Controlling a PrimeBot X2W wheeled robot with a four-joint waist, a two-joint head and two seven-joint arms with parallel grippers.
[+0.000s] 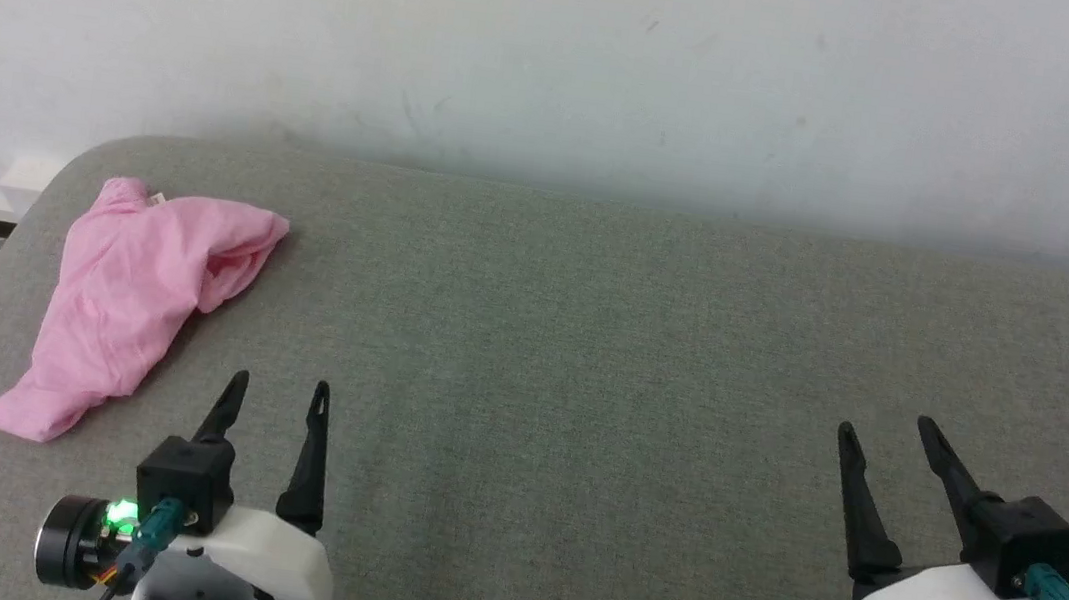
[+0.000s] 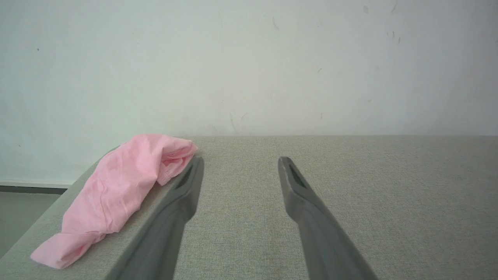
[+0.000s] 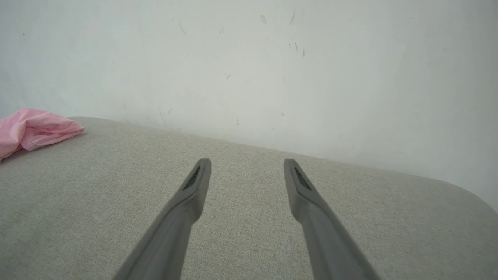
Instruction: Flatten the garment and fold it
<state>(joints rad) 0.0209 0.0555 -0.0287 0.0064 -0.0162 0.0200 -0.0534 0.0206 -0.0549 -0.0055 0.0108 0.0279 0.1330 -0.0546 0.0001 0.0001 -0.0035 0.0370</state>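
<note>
At far-left corner of the grey table (image 1: 584, 396): garment (image 1: 136, 305) bunched, not flattened, long axis running near-left to far-right. Left gripper (image 1: 280, 384) is near, garment ahead-left of its tips; right gripper (image 1: 884, 425) well apart. Both spread wide, empty. Left arm's reach, I'd say.

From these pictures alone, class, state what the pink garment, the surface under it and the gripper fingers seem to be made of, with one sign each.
Garment: thin, soft, matte fabric, perhaps a light knit; it lies in limp folds.
Table covering: grey-green matte woven cloth; a fine weave grain shows close up.
Gripper fingers: dark, smooth, probably moulded plastic; slotted tips, dull sheen.
</note>
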